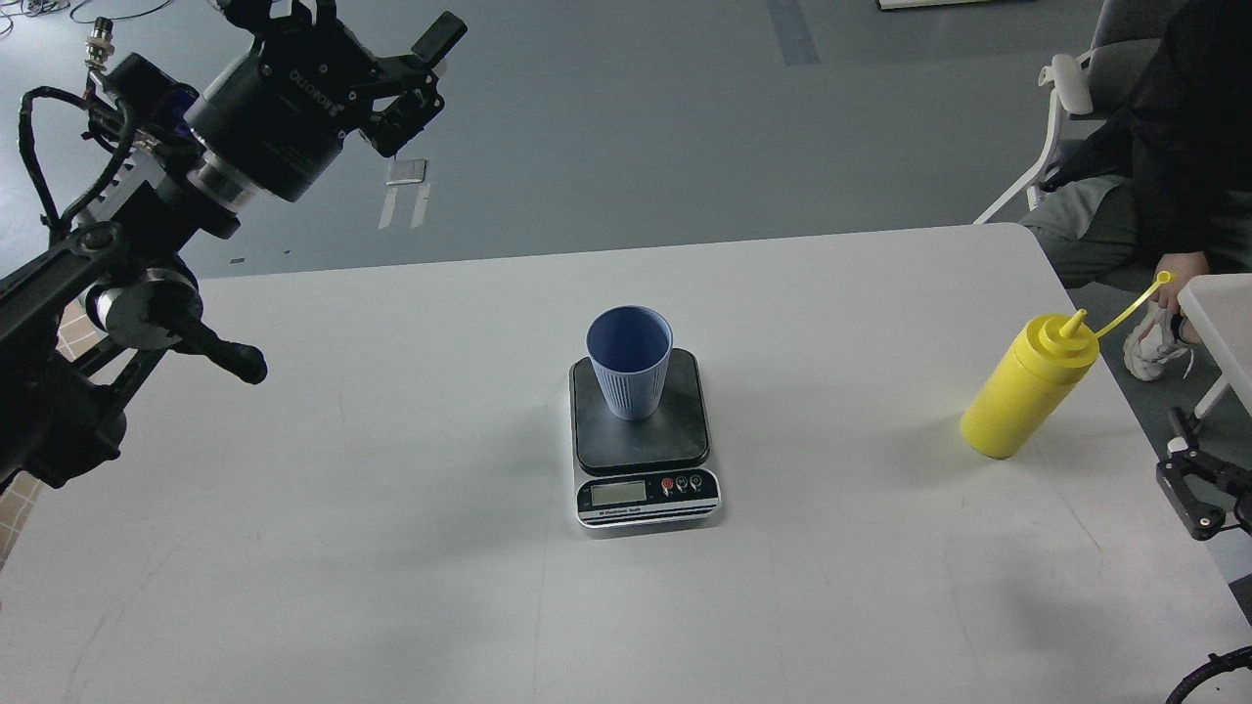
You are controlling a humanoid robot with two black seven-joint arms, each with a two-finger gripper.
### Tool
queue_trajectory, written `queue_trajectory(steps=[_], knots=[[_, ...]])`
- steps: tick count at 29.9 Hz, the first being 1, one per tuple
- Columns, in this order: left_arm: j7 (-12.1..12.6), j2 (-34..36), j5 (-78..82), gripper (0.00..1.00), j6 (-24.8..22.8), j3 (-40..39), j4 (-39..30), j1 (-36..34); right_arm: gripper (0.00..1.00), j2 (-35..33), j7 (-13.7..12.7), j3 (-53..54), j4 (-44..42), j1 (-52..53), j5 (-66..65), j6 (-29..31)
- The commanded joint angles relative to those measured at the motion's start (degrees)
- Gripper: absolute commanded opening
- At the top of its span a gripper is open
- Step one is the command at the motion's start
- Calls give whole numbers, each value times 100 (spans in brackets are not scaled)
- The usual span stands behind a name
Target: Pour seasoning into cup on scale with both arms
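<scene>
The light blue cup [629, 364] stands upright on the dark platform of the scale [685, 430] at the middle of the white table [342, 508]. The yellow seasoning bottle [1022, 391] stands by itself near the table's right edge, its cap strap [1135, 303] sticking out to the right. My left gripper [416, 73] is open and empty, high at the far left, well away from the cup. My right gripper [1198, 479] is mostly cut off by the right edge; its one visible finger [1181, 430] is spread outward, below and to the right of the bottle, not touching it.
A seated person in dark clothes [1164, 147] and a white chair [1061, 108] are beyond the table's right corner. The corner of another white table [1223, 303] is at the right. The bottle stands close to the table's right edge.
</scene>
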Motion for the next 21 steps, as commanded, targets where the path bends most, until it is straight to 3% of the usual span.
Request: queue_trajectory(steps=[1, 7, 10, 17, 21], knots=[[0, -87, 0, 98, 3, -90, -2, -8, 99, -916, 19, 181, 8, 499, -47, 0], [0, -227, 0, 98, 3, -187, 7, -8, 99, -1989, 11, 173, -80, 2219, -213, 0], [0, -254, 0, 98, 3, -231, 16, -8, 99, -2193, -24, 111, -290, 3185, -730, 0], [0, -298, -9, 98, 12, -582, 16, -8, 99, -1519, -7, -1556, -1080, 5577, -2830, 0], [0, -368, -9, 98, 21, -723, 60, -8, 99, -894, 10, -2077, -1608, 6186, -3640, 0]])
